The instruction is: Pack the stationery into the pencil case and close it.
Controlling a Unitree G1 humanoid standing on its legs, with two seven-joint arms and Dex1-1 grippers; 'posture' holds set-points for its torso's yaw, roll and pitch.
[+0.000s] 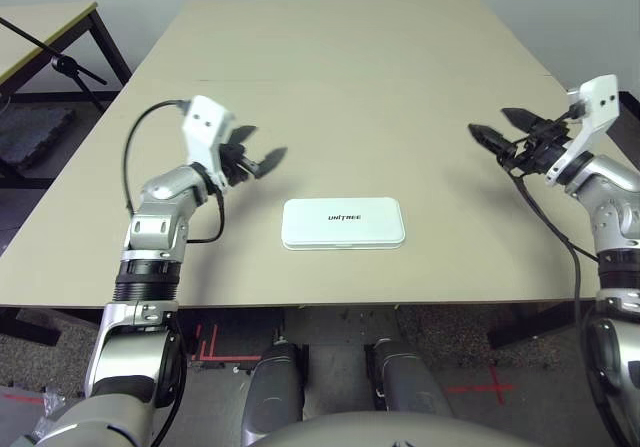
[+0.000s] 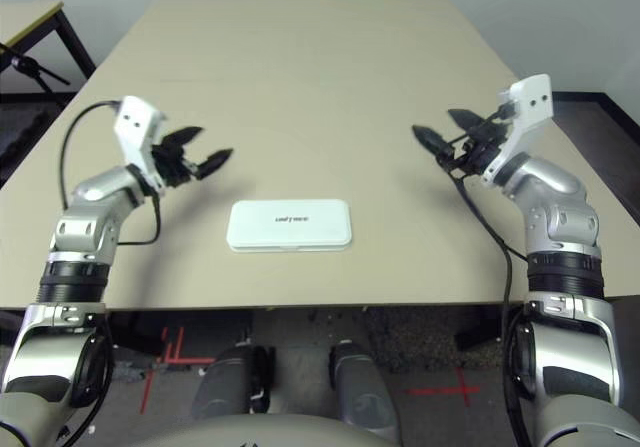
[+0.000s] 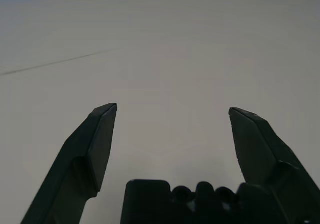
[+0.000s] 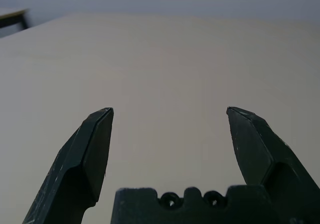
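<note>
The white pencil case (image 1: pixel 343 223) lies shut and flat near the table's front edge, its dark "Unitree" print facing up. The stationery is out of view. My left gripper (image 1: pixel 262 149) hovers open and empty just up and to the left of the case, not touching it. In the left wrist view its fingers (image 3: pixel 97 139) stand wide apart over bare tabletop. My right gripper (image 1: pixel 496 127) is open and empty far to the right of the case, above the table. Its fingers (image 4: pixel 92 144) are likewise spread over bare tabletop.
The beige table (image 1: pixel 340 77) stretches far back behind the case. Another table (image 1: pixel 40 27) with black legs and a black stand (image 1: pixel 60 62) sits at the back left. Red tape marks (image 1: pixel 205 342) show on the floor below the front edge.
</note>
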